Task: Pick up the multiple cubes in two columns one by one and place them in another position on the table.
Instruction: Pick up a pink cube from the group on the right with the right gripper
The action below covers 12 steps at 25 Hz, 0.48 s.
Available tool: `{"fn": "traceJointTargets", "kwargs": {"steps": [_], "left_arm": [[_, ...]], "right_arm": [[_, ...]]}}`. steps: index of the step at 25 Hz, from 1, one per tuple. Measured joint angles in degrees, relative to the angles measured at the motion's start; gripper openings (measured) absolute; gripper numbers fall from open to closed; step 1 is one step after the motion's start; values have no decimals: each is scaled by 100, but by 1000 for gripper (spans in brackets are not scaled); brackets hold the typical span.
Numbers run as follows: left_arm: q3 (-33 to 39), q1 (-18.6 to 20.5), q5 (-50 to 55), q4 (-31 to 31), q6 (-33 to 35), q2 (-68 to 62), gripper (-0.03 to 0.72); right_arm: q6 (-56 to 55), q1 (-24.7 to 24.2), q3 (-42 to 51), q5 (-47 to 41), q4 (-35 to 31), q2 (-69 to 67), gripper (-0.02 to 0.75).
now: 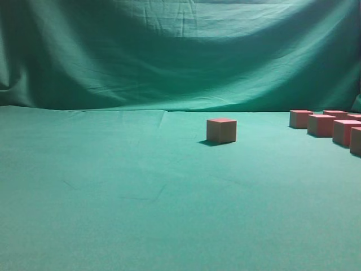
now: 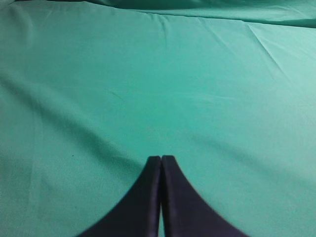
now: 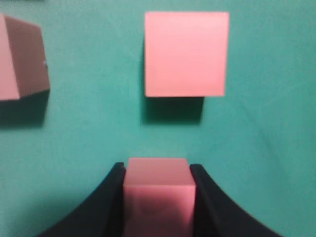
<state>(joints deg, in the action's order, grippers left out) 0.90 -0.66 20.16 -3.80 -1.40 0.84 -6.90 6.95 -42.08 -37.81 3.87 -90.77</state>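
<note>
In the right wrist view my right gripper (image 3: 157,170) is shut on a pinkish-red cube (image 3: 158,192) and holds it above the green table (image 3: 98,133). A second cube (image 3: 186,53) lies ahead of the jaws and a third (image 3: 22,59) at the left edge. In the left wrist view my left gripper (image 2: 161,159) is shut and empty over bare green cloth (image 2: 158,89). In the exterior view one cube (image 1: 221,130) stands alone near the middle, and several cubes (image 1: 321,125) stand in two columns at the right edge. Neither gripper shows in the exterior view.
A draped green cloth backdrop (image 1: 180,51) hangs behind the table (image 1: 141,192). The cloth on the table is slightly wrinkled.
</note>
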Motion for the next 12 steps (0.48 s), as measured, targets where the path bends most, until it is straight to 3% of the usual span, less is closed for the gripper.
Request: {"fn": "traceJointTargets", "kwargs": {"steps": [5,12], "left_arm": [[0,0,0,0,0,0,0],[0,0,0,0,0,0,0]], "right_arm": [[154,0,-425,-949,-85,349,270],[1729,33,-1940,-2512,-950,815,270]]}}
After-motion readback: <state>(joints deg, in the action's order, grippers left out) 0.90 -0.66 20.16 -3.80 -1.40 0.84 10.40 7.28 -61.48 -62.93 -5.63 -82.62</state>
